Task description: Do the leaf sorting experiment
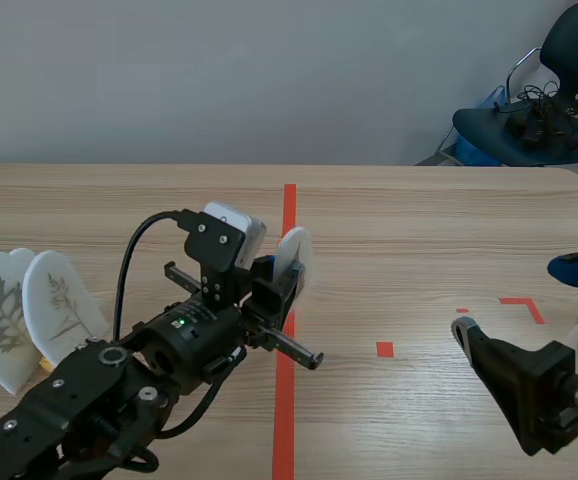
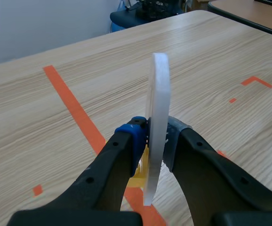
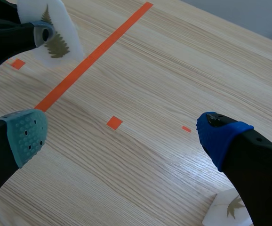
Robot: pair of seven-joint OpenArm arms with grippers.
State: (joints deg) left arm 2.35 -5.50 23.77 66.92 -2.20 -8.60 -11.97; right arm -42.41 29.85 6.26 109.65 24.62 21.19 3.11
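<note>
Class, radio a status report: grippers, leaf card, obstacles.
Left gripper shut on leaf card, upright over tape line. Right gripper open, empty. Other cards lie aside, none in the way.

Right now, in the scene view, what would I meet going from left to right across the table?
Pair of white oval leaf cards → left gripper shut on an upright white oval card → small orange-red tape square → open right gripper.

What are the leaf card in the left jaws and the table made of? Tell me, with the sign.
The leaf card looks like white translucent plastic, matte: thick milky edge, fern-like leaf showing on it. The table has a wood-look top, probably laminate: regular light grain, smooth, faint sheen.
</note>
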